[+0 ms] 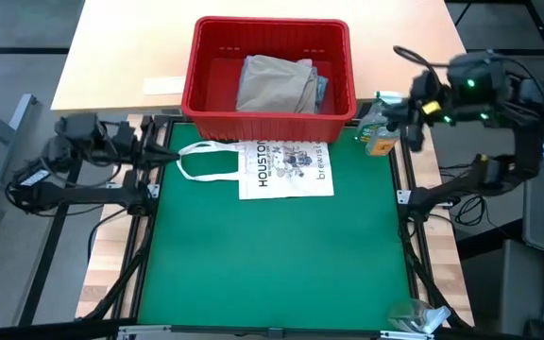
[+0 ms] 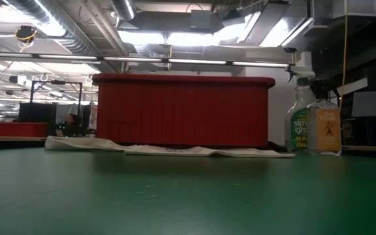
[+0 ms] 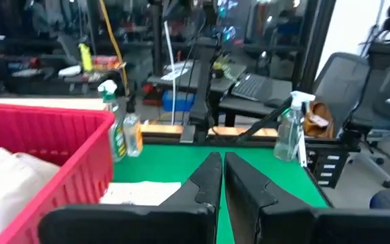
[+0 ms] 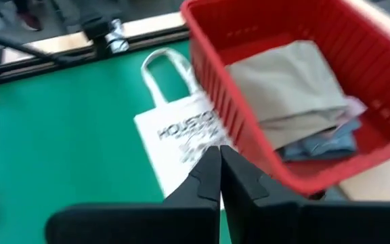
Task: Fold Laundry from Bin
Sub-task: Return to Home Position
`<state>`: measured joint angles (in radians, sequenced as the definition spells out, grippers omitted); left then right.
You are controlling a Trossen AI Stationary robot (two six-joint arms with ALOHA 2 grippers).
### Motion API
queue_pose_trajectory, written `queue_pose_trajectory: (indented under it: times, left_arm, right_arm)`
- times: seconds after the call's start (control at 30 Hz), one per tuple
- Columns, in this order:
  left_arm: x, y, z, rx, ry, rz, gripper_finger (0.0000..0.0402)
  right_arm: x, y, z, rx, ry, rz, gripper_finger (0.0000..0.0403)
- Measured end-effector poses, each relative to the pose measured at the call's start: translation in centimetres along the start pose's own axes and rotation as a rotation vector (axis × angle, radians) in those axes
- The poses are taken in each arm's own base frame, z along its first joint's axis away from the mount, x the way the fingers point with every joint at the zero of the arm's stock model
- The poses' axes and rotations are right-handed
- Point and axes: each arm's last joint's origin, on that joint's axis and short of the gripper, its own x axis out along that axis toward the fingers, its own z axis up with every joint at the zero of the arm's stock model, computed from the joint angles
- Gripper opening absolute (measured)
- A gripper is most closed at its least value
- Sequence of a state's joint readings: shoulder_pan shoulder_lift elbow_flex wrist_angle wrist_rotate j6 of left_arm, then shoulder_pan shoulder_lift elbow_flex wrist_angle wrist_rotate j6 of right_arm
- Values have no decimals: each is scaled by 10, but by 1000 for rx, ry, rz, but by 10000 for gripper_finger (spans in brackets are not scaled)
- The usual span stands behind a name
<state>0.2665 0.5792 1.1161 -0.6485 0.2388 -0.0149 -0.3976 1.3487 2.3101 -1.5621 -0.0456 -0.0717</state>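
Pinched together and empty, left tool [image 3: 223, 177] and right tool [image 4: 219, 163] move; laundry [image 1: 274, 83] in the bin [image 1: 253, 126] looks soft, light, best gripped at a fold.

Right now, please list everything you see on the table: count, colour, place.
bin: one, red, table's far middle.
laundry: folded pile, khaki-grey over blue, inside the bin.
tote bag: one, white, flat before the bin.
mat: one, green, under the tote bag.
bottles: two, green-labelled and orange, by the bin's right corner.
spray bottle: one, clear, mat's near right corner.
left pincer: dark, shut, mat's left edge.
right pincer: dark, shut, right of the bin.
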Motion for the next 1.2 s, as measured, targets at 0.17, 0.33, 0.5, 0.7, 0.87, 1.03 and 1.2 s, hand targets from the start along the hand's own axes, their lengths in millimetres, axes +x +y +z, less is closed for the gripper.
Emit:
queue_pose_trajectory:
  times: [0.17,0.33,0.5,0.7,0.87,1.03,1.2]
  left_arm:
    - [6,0,-41,12,-78,-23,15]
    - [8,1,-79,4,-128,-22,15]
    - [16,3,-109,26,-239,-27,15]
    - [27,6,-141,17,-306,-35,15]
    - [28,7,-155,11,-313,-36,15]
    - [27,7,-162,-12,-323,-41,15]
    - [31,7,-175,-19,-331,-53,15]
  right_arm:
    - [-15,10,-34,44,19,28,8]
    - [-1,17,-78,113,-68,55,14]
    - [27,23,-133,158,-197,118,14]
    - [64,31,-197,221,-228,284,14]
    - [78,32,-242,308,-197,330,14]
    - [83,29,-275,321,-287,314,14]
    - [85,28,-292,323,-331,324,14]
